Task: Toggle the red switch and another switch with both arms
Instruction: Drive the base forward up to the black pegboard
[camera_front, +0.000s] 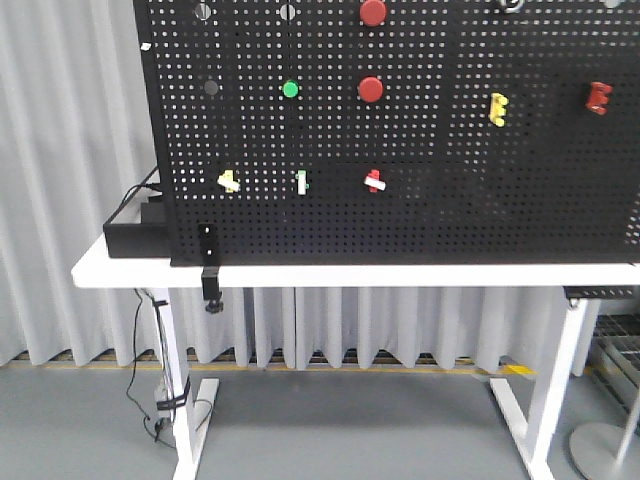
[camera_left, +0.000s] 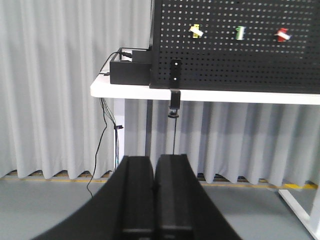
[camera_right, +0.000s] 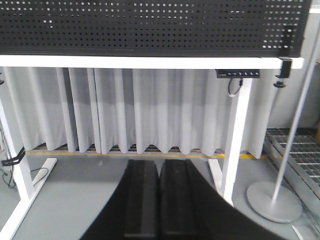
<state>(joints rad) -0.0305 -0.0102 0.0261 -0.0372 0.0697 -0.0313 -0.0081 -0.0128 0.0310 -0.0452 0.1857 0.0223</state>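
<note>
both tools are low and well back from the pegboard (camera_front: 450, 220), so the step in hand is, i'd say, the approach; neither switch looks touched yet.

left tool (camera_left: 154, 200): fingers pressed together, nothing in them. right tool (camera_right: 159, 200): same, closed w/ only a hairline seam, empty.

red switch (camera_front: 375, 181) sits in the pegboard's lowest row of fittings, roughly mid-board, white lever across a red base. yellow switch (camera_front: 229, 181) is in the same row, toward the pegboard's left edge. a green toggle (camera_front: 301, 182) sits between them, not a target. nor are the round red buttons (camera_front: 370, 89) higher up the pegboard.

to do it well:
- left arm takes the yellow switch and right arm the red switch, so the arms don't cross in front of the pegboard.
- closed tips make a good poker. come in square to the pegboard, just beside the lever, then a short sweep.
- the levers are small, so line up slowly.
- right wrist cam shows only the pegboard's bottom strip and the bench (camera_right: 150, 62) edge, no switches, so that arm prob. needs to rise a good way first.
- throw direction looks sideways, but the levers are too small and blurred to be sure.
- go light on force, since the pegboard seems held to the bench by a clamp (camera_front: 210, 285).
</note>
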